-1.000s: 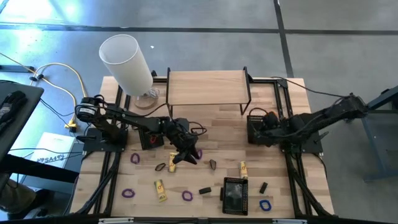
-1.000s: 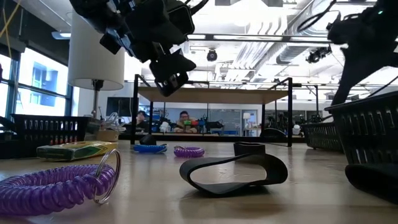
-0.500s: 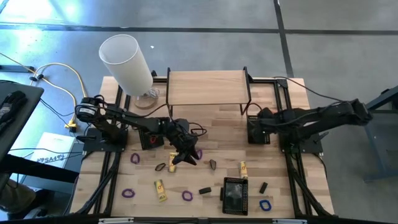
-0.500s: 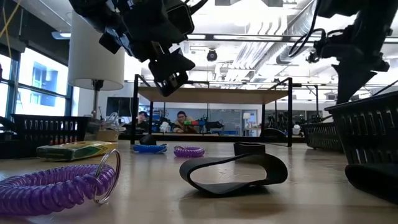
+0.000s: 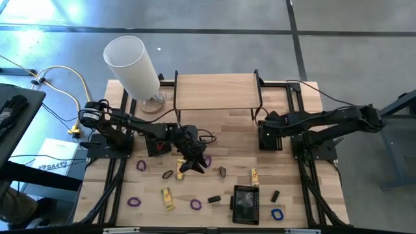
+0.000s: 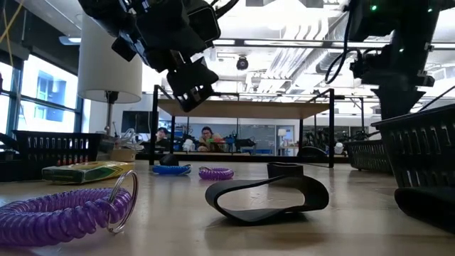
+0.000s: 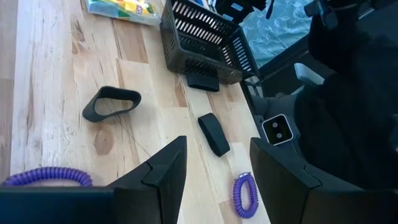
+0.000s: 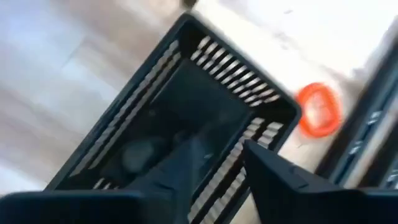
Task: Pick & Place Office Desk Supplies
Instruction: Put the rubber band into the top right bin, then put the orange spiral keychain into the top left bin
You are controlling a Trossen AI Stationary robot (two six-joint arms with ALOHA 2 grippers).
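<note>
A: Left gripper (image 5: pixel 193 162) is seen over mid-table, above the wood; its fingers (image 7: pixel 163 171) are parted, nothing between them. Below it, in the wrist view, a dark band loop (image 7: pixel 112 102), another black band loop and a purple coil (image 7: pixel 245 195) are noted lying flat, apart from one another; a second purple coil (image 7: pixel 43 177) is partly hidden at the frame edge; a yellow piece (image 7: pixel 121 7) lies beside a mesh tray (image 7: pixel 208 45).

B: Right gripper (image 5: pixel 268 125) is placed over the mesh tray (image 5: pixel 270 138) at the right rear; fingers (image 8: pixel 273 177) are seen apart above the tray's inside (image 8: pixel 186 106); no item is gripped; what lies in the tray cannot be told. An orange loop (image 8: pixel 319 109) is seen just outside that tray.

A: Elsewhere from above: purple loops (image 5: pixel 134 202) at front left; a blue loop (image 5: pixel 277 214) at front right; a yellow piece (image 5: pixel 255 176) near the front tray (image 5: pixel 246 203); a white cylinder (image 5: pixel 132 65) at rear left.

B: From table level, a purple coil is nearest; the dark loop (image 6: pixel 266 198) to its right; all are resting on the table (image 6: pixel 178 227).
</note>
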